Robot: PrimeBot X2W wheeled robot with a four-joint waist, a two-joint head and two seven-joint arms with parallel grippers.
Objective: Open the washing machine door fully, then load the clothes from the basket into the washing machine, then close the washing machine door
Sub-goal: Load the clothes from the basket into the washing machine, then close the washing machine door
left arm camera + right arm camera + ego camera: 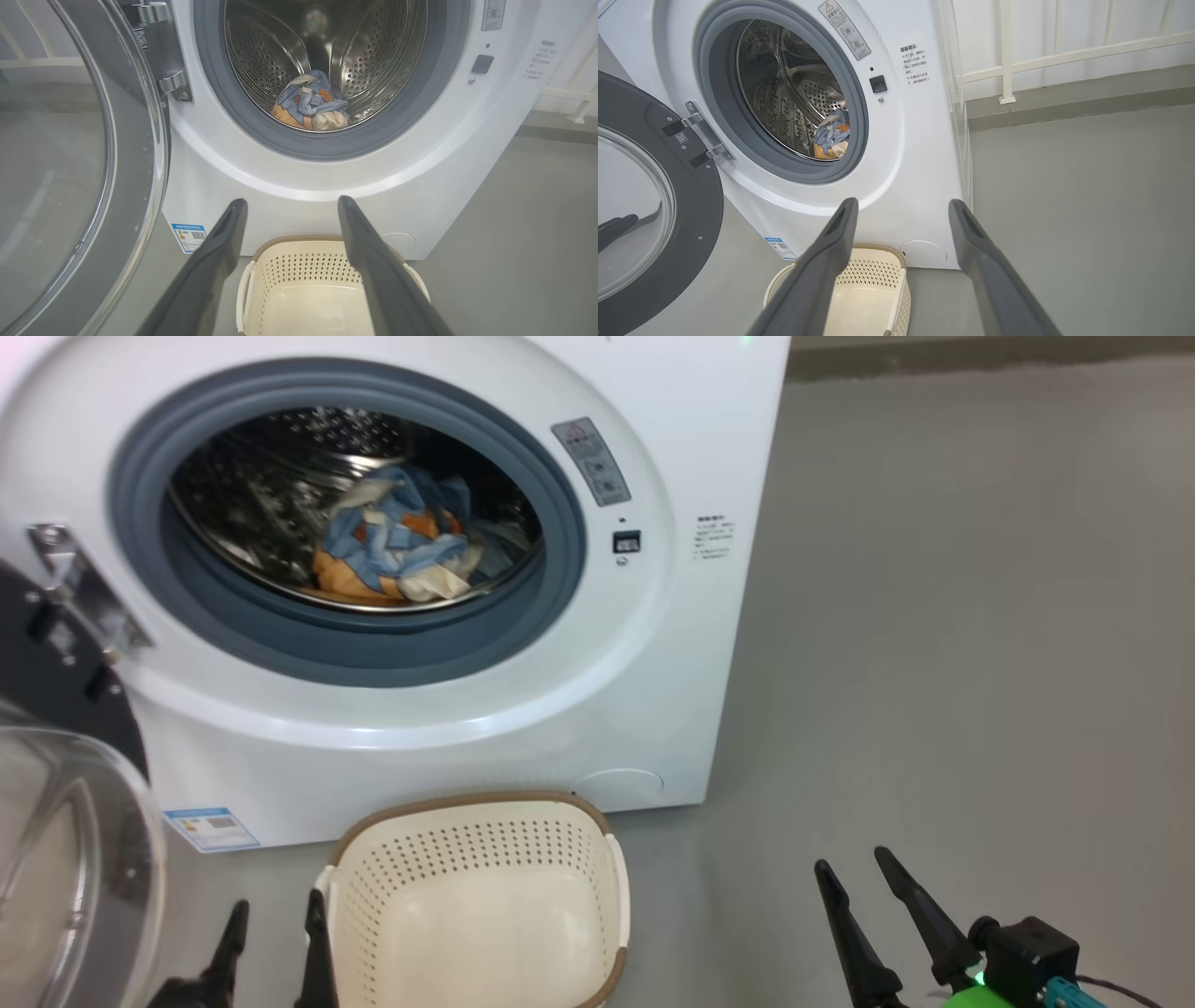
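Door (pixel 84 840) swung wide open at far left, hinged to the washer (pixel 653 709). Left gripper (pixel 278 903) low beside it, jaws spread wide, holding nothing. Basket (pixel 467 807) on the floor (pixel 934 663) just before the washer, bare bottom showing. Clothes (pixel 397 546) bundled low in the drum (pixel 271 476). Right gripper (pixel 851 863) low over the floor, jaws wide apart, nothing held.

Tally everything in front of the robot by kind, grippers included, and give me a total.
Washing machine: 1
Washing machine door, open: 1
Basket, empty: 1
Clothes bundle, inside the machine: 1
Grippers, both open: 2 (left gripper, right gripper)
Total: 6
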